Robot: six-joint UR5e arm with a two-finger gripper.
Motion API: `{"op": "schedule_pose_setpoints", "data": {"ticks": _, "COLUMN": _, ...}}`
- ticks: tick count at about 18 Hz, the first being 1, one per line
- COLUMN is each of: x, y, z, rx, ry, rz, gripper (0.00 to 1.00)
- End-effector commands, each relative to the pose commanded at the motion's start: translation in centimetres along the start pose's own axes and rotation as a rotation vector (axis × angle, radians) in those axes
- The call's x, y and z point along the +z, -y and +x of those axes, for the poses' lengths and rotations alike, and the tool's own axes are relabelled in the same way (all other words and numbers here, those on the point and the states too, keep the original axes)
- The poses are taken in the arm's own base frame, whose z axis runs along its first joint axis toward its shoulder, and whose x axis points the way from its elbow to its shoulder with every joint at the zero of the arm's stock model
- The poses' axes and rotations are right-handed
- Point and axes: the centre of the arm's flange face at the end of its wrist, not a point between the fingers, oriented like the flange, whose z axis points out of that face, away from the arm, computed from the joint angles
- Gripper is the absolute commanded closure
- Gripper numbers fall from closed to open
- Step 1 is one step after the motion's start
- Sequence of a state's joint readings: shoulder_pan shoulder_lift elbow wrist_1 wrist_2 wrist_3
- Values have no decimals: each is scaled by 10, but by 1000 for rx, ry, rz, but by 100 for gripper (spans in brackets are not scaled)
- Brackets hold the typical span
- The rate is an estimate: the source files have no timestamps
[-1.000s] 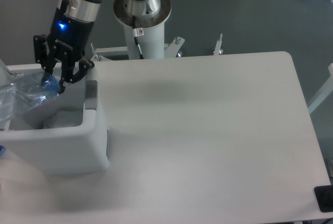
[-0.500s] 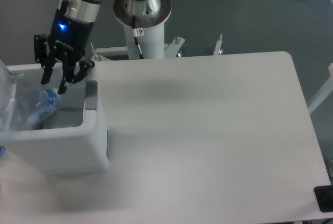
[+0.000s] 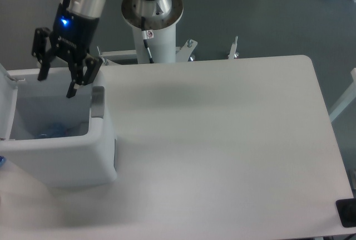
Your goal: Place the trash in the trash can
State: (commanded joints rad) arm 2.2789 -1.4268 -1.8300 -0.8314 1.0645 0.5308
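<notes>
Clear blue-capped bottle [image 3: 54,130] lies inside white trash can [image 3: 61,165]; jaws spread above.

Soft, even, cool light falls from above. A faint blurred shadow lies on the table [image 3: 222,140] right of the gripper [image 3: 57,83]. Below it the bin's [image 3: 61,156] interior is dim and hazy. A blue lamp glows just above. Focus is slightly soft throughout.

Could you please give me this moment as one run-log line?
claw: open, above trash can | bottle: inside can | table: no trash visible
</notes>
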Motion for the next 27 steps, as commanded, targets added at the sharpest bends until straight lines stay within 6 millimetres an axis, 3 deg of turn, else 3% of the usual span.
{"op": "schedule_pose_setpoints", "data": {"ticks": 4, "x": -42, "y": -18, "z": -99, "rx": -118, "ry": 179, "rz": 48, "gripper": 0}}
{"op": "schedule_pose_setpoints", "data": {"ticks": 8, "x": -45, "y": -48, "z": -181, "rx": -105, "ry": 273, "rz": -17, "gripper": 0}}
{"op": "schedule_pose_setpoints", "data": {"ticks": 10, "x": -55, "y": -63, "z": -208, "rx": -47, "ry": 324, "rz": -66, "gripper": 0}}
{"op": "schedule_pose_setpoints", "data": {"ticks": 13, "x": -56, "y": -80, "z": -219, "rx": 100, "ry": 373, "rz": -186, "gripper": 0}}
{"op": "schedule_pose_setpoints", "data": {"ticks": 18, "x": -61, "y": -99, "z": -215, "rx": 267, "ry": 415, "rz": -367, "gripper": 0}}
{"op": "schedule_pose_setpoints", "data": {"ticks": 27, "x": -65, "y": -104, "z": -212, "rx": 279, "ry": 425, "rz": -386, "gripper": 0}}
